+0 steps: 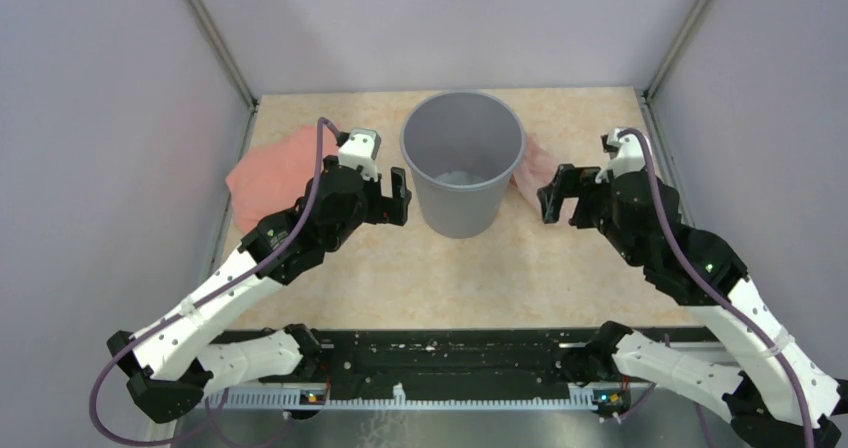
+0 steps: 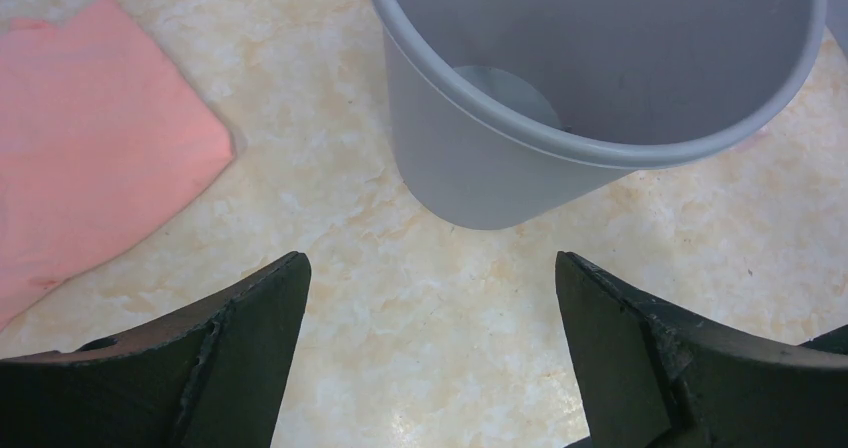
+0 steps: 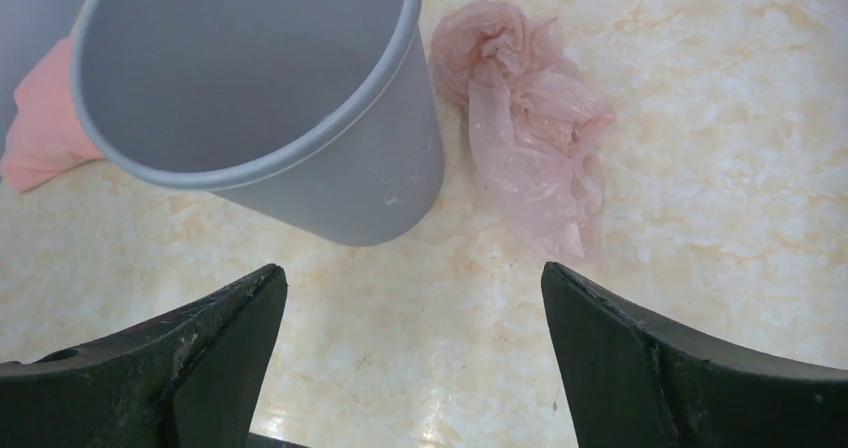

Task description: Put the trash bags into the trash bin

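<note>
Currently, bin point(image 1: 463, 163) upright mid-table. Crumpled pink bag point(image 3: 530, 128) just right of it; flat pink sheet point(image 1: 275, 173) left. Left gripper point(image 1: 401, 196) and right gripper point(image 1: 551, 193) released wide, grasping nothing.

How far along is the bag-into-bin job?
Done: nothing yet. The trash bin shows a bare floor, with no pink inside.
In hand: nothing. The left gripper and right gripper are both open and empty, facing the bin.
Left: the crumpled trash bag lies on the table to the bin's right. A flat pink sheet, possibly another bag, lies to its left.
</note>
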Action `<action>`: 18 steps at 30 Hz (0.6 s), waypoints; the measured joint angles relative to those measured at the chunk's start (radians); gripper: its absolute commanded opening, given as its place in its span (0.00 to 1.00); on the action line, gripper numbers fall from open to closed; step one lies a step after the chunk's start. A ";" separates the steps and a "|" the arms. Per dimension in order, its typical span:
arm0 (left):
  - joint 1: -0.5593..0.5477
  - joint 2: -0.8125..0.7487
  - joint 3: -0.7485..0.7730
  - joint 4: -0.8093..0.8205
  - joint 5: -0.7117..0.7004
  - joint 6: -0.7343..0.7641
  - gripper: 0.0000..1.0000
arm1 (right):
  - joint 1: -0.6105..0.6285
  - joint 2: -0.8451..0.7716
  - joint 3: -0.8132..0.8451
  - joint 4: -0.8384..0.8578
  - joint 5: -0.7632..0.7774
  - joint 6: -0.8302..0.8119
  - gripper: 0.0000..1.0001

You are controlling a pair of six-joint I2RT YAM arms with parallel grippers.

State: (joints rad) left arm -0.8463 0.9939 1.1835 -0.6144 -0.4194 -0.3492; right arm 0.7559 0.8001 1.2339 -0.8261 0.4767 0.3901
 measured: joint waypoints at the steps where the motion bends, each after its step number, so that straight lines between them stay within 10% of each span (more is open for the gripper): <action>1: 0.000 0.000 0.000 0.000 0.000 0.000 0.98 | 0.000 0.000 0.000 -0.006 -0.003 0.002 0.99; 18: 0.000 -0.080 -0.090 0.024 0.099 -0.004 0.98 | -0.001 0.052 -0.157 -0.024 -0.034 0.078 0.99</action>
State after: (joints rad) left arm -0.8463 0.9142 1.0939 -0.5900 -0.3206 -0.3534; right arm 0.7547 0.8520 1.0771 -0.8501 0.4427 0.4683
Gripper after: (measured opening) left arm 0.984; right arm 0.985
